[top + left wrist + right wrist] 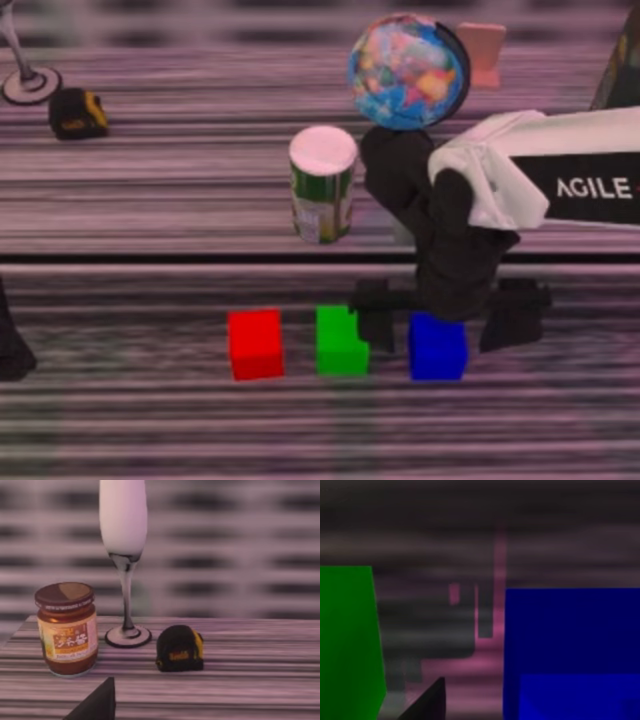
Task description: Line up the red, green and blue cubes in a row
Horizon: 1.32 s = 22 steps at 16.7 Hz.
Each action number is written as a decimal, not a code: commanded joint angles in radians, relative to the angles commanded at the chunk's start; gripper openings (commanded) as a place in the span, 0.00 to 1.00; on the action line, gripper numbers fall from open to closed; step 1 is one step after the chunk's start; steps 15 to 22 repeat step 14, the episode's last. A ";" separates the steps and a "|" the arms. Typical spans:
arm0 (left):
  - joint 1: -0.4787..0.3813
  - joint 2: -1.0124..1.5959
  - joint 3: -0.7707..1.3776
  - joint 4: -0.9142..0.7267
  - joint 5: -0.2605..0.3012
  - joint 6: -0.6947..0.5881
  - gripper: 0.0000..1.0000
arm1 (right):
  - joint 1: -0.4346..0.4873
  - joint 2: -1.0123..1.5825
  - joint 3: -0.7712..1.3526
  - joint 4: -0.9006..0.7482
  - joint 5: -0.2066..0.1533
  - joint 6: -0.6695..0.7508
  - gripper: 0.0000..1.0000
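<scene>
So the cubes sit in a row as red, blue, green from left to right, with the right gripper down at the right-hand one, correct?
Not quite. The top view shows the order as red cube, green cube, blue cube from left to right. The rest holds: the right gripper is down at the right-hand cube, which is the blue one, with a finger on either side of it.

Purple-grey striped table (150, 200)

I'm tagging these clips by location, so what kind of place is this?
Probably a rendered tabletop test scene, not a real room. The striped table carries three plain cubes beside unrelated props: a globe, a can, a sauce jar and a tape measure. The right gripper works above them.
</scene>
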 joint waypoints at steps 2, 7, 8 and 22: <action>0.000 0.000 0.000 0.000 0.000 0.000 1.00 | 0.000 0.000 0.000 0.000 0.000 0.000 1.00; 0.000 0.000 0.000 0.000 0.000 0.000 1.00 | 0.003 -0.014 0.031 -0.042 0.000 -0.001 1.00; 0.000 0.000 0.000 0.000 0.000 0.000 1.00 | 0.004 -0.026 0.052 -0.076 0.000 0.000 1.00; 0.000 0.000 0.000 0.000 0.000 0.000 1.00 | 0.008 -0.097 0.155 -0.251 -0.001 -0.002 1.00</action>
